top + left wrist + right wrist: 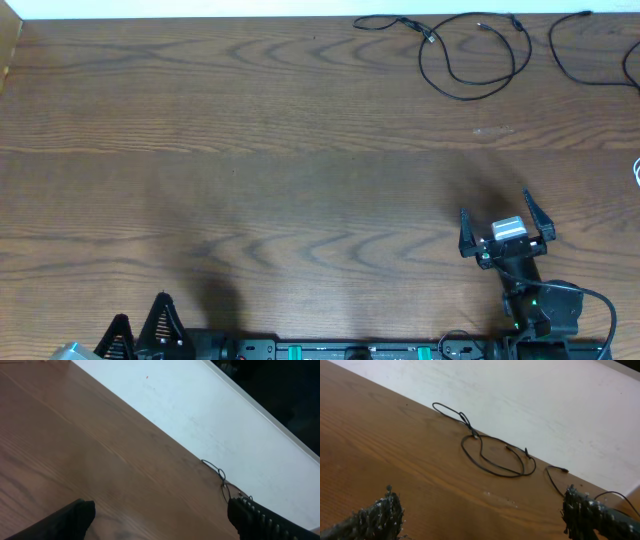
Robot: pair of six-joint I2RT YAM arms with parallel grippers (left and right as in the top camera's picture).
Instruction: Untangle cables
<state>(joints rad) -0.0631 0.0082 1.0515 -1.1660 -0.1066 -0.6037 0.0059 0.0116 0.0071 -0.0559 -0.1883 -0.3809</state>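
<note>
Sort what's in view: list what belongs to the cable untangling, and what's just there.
For the job:
- looped black cable
- second black cable
- white cable, barely showing at the right edge
- left gripper and right gripper, both open

Just there:
- wooden table
- right arm's thick black cable
</note>
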